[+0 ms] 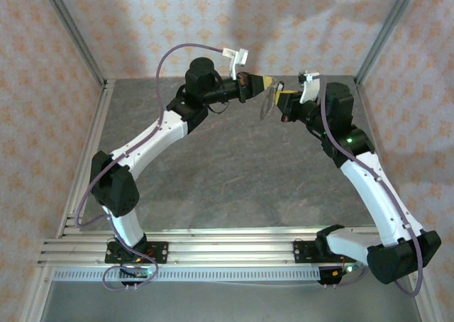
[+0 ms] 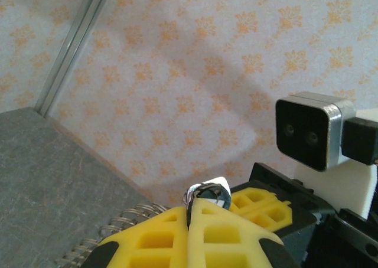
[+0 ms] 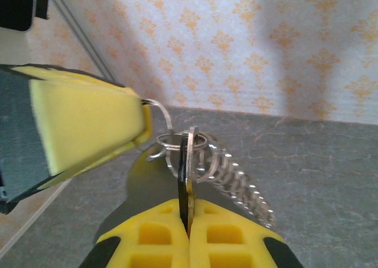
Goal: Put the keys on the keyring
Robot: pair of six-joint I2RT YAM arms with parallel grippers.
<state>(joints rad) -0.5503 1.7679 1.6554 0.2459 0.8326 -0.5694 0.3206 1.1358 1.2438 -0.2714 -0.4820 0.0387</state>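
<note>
Pinching the flat pale key [image 3: 189,157] is the right gripper [image 3: 188,202]; left gripper [image 2: 190,213] clamps the keyring [image 3: 237,183] — coiled, springy wire

Soft, even light; broad dim shadows cross the patterned wall [image 1: 284,24], glare whitens the front rail [image 1: 213,241], and the close yellow fingers [image 2: 153,238] look slightly blurred
</note>
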